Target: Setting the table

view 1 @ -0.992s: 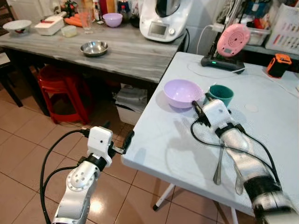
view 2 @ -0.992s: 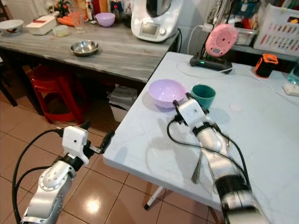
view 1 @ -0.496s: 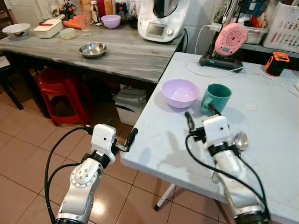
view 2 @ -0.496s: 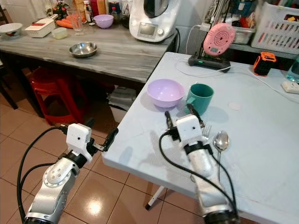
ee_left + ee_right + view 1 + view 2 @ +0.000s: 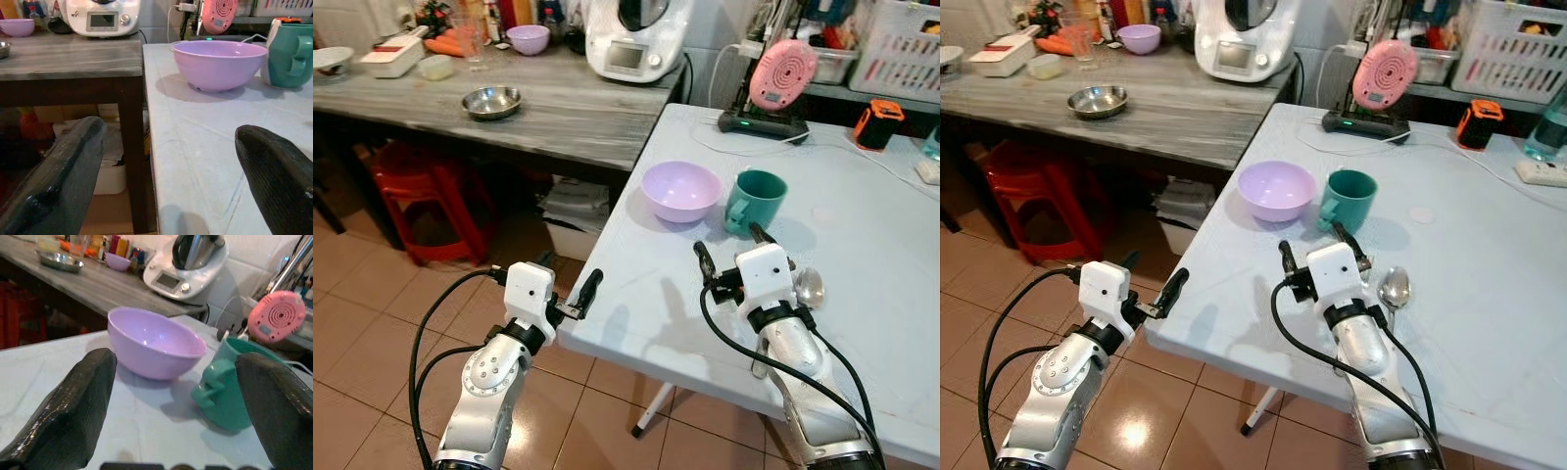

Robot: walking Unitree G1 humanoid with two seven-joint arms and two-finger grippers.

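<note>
A glossy lilac bowl [image 5: 681,190] sits close to a teal mug [image 5: 756,200] upright beside it.

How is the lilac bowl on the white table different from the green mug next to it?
The lilac bowl is wide, shallow and pale purple; the green mug is narrower, taller and teal. The mug has a handle on its side, the bowl has none. The bowl sits nearer the table's left edge, the mug to its right. Both stand upright on the white table, and the bowl looks empty.
</note>
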